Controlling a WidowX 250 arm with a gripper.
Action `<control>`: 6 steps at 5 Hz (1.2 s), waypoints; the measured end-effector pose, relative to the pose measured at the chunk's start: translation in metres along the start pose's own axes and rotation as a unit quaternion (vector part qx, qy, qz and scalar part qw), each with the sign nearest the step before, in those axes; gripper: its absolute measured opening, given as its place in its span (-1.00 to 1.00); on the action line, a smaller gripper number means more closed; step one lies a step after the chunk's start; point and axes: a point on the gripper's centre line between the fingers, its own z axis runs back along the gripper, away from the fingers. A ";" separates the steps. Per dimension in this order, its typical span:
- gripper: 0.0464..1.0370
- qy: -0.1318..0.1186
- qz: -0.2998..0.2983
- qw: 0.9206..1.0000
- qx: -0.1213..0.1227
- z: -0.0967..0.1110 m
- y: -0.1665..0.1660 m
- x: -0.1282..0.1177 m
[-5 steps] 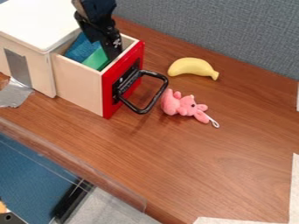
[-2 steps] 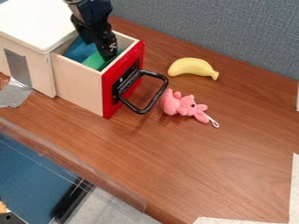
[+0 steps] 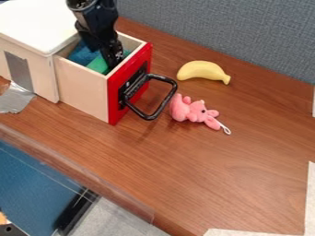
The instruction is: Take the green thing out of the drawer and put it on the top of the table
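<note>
The black gripper (image 3: 111, 57) points down into the open drawer (image 3: 83, 87), its lower end over the green thing (image 3: 98, 64). That green thing lies inside near the red front, partly hidden by the gripper. Whether the two touch I cannot tell. Blue material (image 3: 82, 53) lies beside it, toward the cabinet. The brown wooden table top (image 3: 215, 170) spreads out in front and to the right.
The drawer's black handle (image 3: 161, 108) juts out over the table. A pink plush toy (image 3: 189, 110) lies just right of it, and a yellow banana (image 3: 203, 71) farther back. The white-topped cabinet (image 3: 37, 23) stands at the upper left, before a grey partition (image 3: 227, 32).
Over the earlier frames the gripper has come slightly lower and its arm has shifted a little, covering part of the green thing. The drawer, banana and plush toy have stayed still.
</note>
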 end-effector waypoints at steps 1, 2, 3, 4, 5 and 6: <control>0.93 -0.001 -0.004 1.000 0.005 -0.004 -0.002 -0.001; 0.93 -0.002 -0.011 1.000 0.016 -0.007 -0.002 -0.001; 0.82 0.005 -0.013 1.000 0.018 -0.015 -0.005 -0.003; 0.25 0.002 -0.006 1.000 0.024 -0.016 -0.003 -0.003; 0.14 -0.001 -0.001 1.000 0.022 -0.016 -0.005 -0.002; 0.14 -0.006 0.004 1.000 -0.002 -0.010 -0.010 -0.001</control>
